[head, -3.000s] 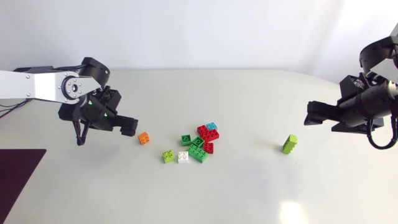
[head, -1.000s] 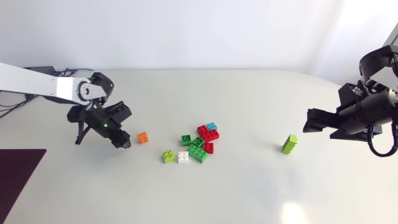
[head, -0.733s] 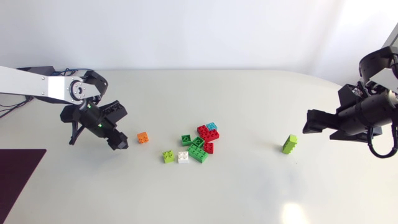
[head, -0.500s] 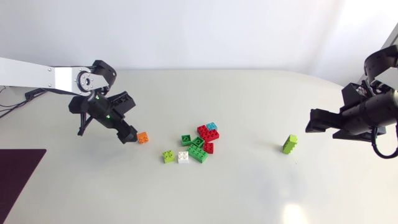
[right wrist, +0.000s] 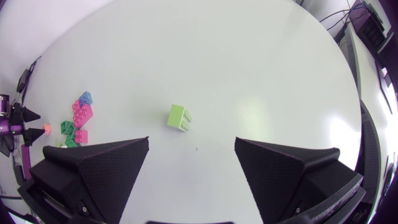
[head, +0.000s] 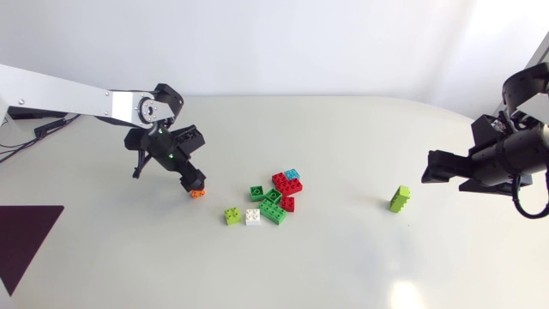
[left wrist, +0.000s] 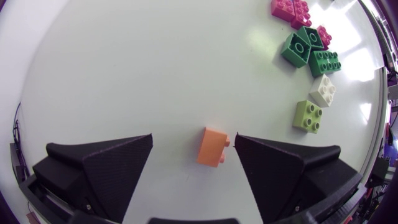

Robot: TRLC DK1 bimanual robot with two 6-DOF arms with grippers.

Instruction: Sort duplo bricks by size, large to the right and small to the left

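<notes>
A small orange brick lies on the white table between the fingers of my left gripper, which is open; one fingertip is at the brick's studs, the other stands apart. In the head view that gripper hangs over the orange brick. Just beyond it is a pile of red, green, white, lime and blue bricks. A tall lime brick stands alone to the right. My right gripper is open above the table, with the lime brick ahead of it.
A dark mat covers the table's front left corner. In the left wrist view, a small lime brick and a small white brick are the pile's nearest pieces.
My left arm has swung right from beside the orange brick to directly over it, and its fingers have opened around the brick. The right arm has hardly moved.
</notes>
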